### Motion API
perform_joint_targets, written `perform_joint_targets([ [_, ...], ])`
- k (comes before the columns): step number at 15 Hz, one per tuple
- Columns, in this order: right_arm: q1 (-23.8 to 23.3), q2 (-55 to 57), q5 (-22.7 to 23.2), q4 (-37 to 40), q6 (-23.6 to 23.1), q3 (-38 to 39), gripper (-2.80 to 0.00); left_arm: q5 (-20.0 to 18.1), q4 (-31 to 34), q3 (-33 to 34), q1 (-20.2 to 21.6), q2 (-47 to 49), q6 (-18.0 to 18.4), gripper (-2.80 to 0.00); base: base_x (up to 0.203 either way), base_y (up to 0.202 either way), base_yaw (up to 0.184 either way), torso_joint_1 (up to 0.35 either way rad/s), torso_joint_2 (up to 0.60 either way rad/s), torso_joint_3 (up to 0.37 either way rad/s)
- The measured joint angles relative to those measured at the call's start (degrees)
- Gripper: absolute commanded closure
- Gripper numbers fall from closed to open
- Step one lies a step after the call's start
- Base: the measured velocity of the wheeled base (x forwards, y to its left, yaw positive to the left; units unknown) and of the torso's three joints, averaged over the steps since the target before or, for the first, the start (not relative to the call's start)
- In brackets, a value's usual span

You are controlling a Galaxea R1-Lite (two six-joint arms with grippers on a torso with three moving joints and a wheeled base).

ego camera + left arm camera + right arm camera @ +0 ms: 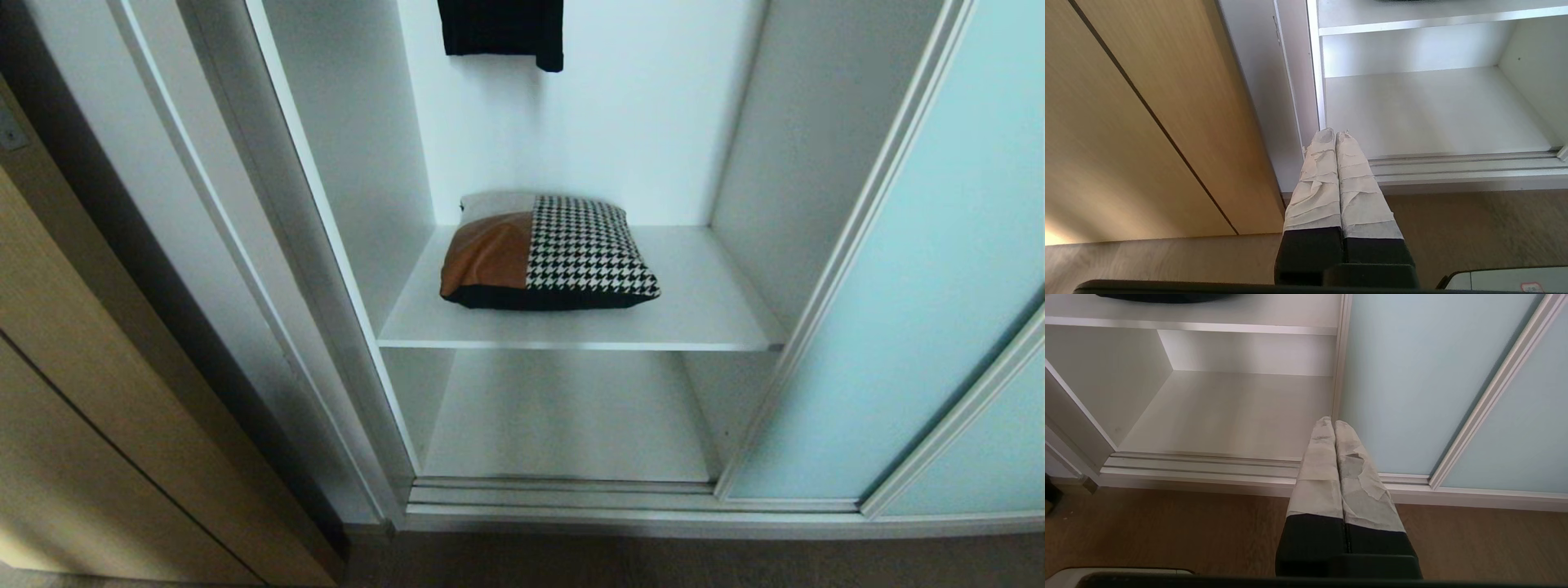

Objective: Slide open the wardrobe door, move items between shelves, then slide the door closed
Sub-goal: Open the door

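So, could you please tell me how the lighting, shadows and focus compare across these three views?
Head view: the cushion is sharp and evenly lit, and the edges bow from lens distortion. Left wrist view: the wooden door is softly blurred, with a bright warm patch low on it. Right wrist view: even light on the sliding wardrobe door, the lower shelf's side wall shaded.
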State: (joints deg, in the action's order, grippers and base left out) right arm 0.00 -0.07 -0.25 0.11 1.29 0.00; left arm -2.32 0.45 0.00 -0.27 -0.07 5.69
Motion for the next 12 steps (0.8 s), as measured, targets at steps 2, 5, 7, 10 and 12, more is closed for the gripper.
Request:
perform_joint_targets([
  [2,0.0,0.0,0.0,-0.01,0.0,0.0,0.0,0.04,0.02,0.0,0.0,0.0,0.0,0.0,0.0,0.0,0.0,0.0,0.0,0.0],
  [5,0.0,0.0,-0.02,-0.04,0.02,0.0,0.0,0.01,0.02,0.0,0.02,0.0,-0.02,0.0,0.0,0.0,0.0,0.0,0.0,0.0],
  [7,0.0,0.0,0.0,-0.01,0.05,0.0,0.0,-0.05,0.02,0.0,0.02,0.0,0.47,0.0,0.0,0.0,0.0,0.0,0.0,0.0],
  [10,0.0,0.0,0.0,-0.04,0.05,0.0,0.0,-0.07,-0.11,0.0,0.02,0.0,-0.29,0.0,0.0,0.0,0.0,0.0,0.0,0.0],
  [12,0.0,0.0,-0.02,-0.01,0.05,0.0,0.0,0.04,-0.12,0.0,0.0,0.0,-0.97,0.0,0.0,0.0,0.0,0.0,0.0,0.0],
])
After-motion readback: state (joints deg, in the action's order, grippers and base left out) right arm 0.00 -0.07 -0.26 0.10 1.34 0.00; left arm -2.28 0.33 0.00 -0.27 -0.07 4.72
